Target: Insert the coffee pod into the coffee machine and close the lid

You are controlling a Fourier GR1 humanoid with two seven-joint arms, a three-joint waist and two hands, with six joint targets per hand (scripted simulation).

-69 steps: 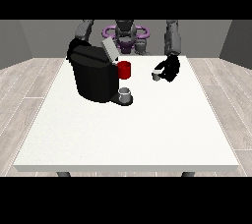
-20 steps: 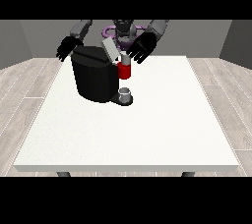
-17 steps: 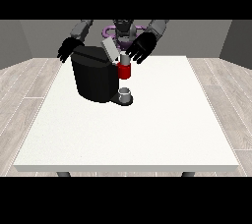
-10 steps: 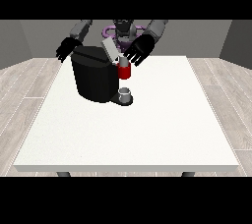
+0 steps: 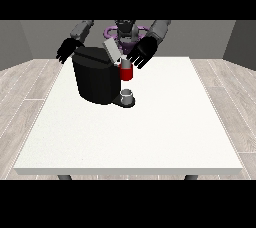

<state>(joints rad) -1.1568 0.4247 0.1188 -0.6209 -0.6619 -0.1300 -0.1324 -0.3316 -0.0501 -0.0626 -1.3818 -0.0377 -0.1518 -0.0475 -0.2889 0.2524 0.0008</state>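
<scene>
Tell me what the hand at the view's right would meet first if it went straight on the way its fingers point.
Probably the red part below the raised lid of the coffee machine: the hand at the view's right has its fingers spread toward the red part. Depth is unclear from this one view.

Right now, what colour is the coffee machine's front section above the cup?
Red, on the black coffee machine; front view.

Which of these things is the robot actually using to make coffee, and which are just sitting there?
In use:
- coffee machine with its raised lid
- robot hand at the view's right, by the lid

Just there:
- small cup under the spout
- white table
- robot hand at the view's left
</scene>
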